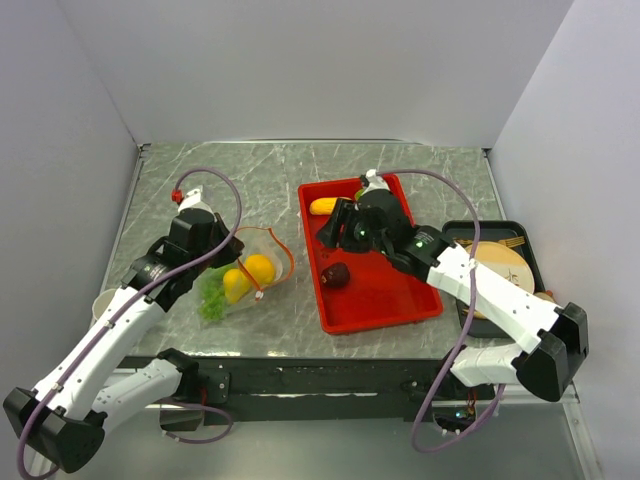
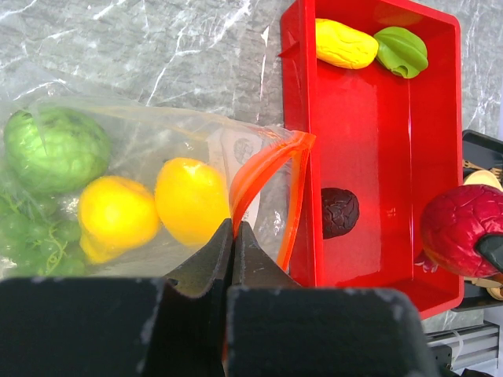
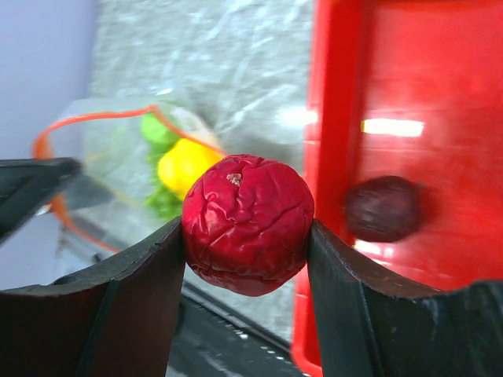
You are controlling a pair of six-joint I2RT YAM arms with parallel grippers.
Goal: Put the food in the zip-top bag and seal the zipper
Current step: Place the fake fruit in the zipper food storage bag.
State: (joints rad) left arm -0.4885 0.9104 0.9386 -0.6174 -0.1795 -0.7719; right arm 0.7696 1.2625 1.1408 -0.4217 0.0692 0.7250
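Observation:
The clear zip-top bag (image 1: 250, 275) lies left of the red tray (image 1: 380, 318), mouth toward the tray. It holds two yellow fruits (image 2: 192, 200) and green pieces (image 2: 55, 149). My left gripper (image 2: 233, 229) is shut on the bag's orange-red zipper strip (image 2: 259, 169) at the mouth, which stands open; it also shows in the top view (image 1: 218, 262). My right gripper (image 3: 247, 236) is shut on a wrinkled red fruit (image 3: 247, 224) and holds it above the tray's left side (image 1: 335, 228). A dark red fruit (image 1: 335, 274), a yellow one (image 1: 323, 206) and a green one (image 2: 401, 51) lie in the tray.
A black tray (image 1: 455, 232) with a tan plate (image 1: 500, 268) and wooden cutlery sits right of the red tray, under my right arm. A pale cup (image 1: 103, 303) stands at the table's left edge. Grey walls close the left, back and right.

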